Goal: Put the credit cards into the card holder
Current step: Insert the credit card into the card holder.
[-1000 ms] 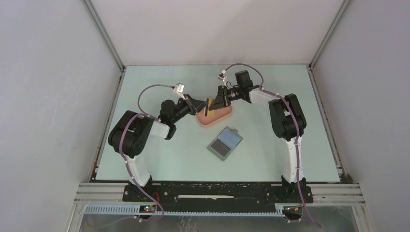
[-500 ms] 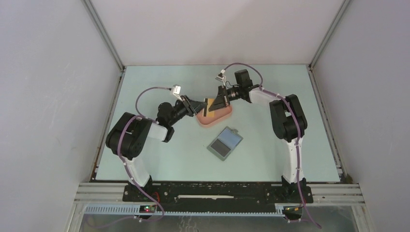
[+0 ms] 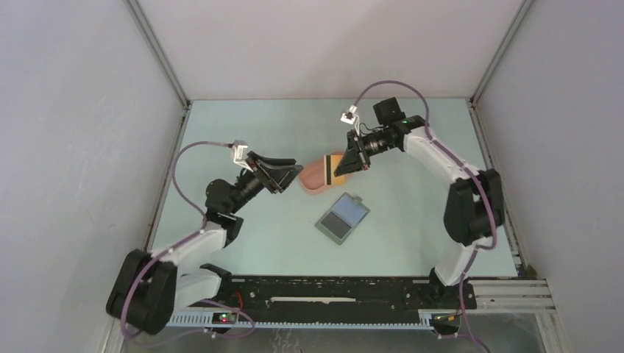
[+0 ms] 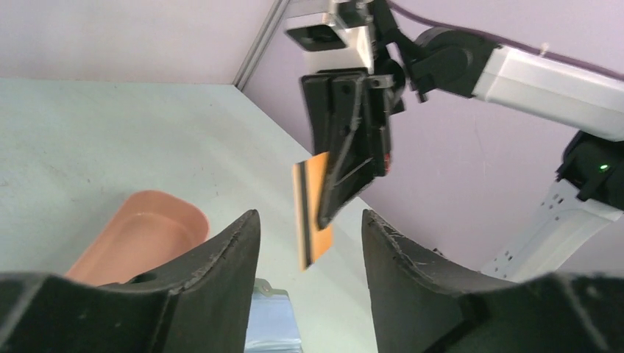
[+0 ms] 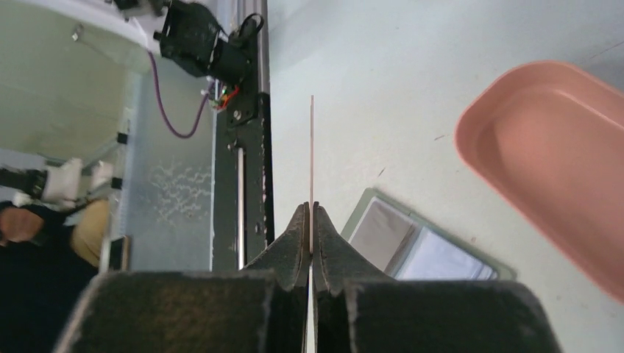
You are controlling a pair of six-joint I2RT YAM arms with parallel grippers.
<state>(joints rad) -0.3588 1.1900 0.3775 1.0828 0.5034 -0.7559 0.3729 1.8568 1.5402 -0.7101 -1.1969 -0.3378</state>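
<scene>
The right gripper [image 5: 310, 215] is pressed together on an orange credit card [image 5: 312, 147], pinching one end so the card stands on edge in the air over the right end of the pink tray [image 3: 315, 182]. The left gripper [image 3: 293, 171] faces it at the tray's left end, jaws spread and holding nothing. The grey-green card holder [image 3: 342, 218] lies open on the table [image 3: 243, 243] near the tray

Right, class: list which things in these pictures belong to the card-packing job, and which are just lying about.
Part of the job:
- credit card, pinched on edge in the right gripper, jaws shut
- card holder, lying open
- left gripper, jaws open, holding nothing

Just lying about:
- pink tray
</scene>
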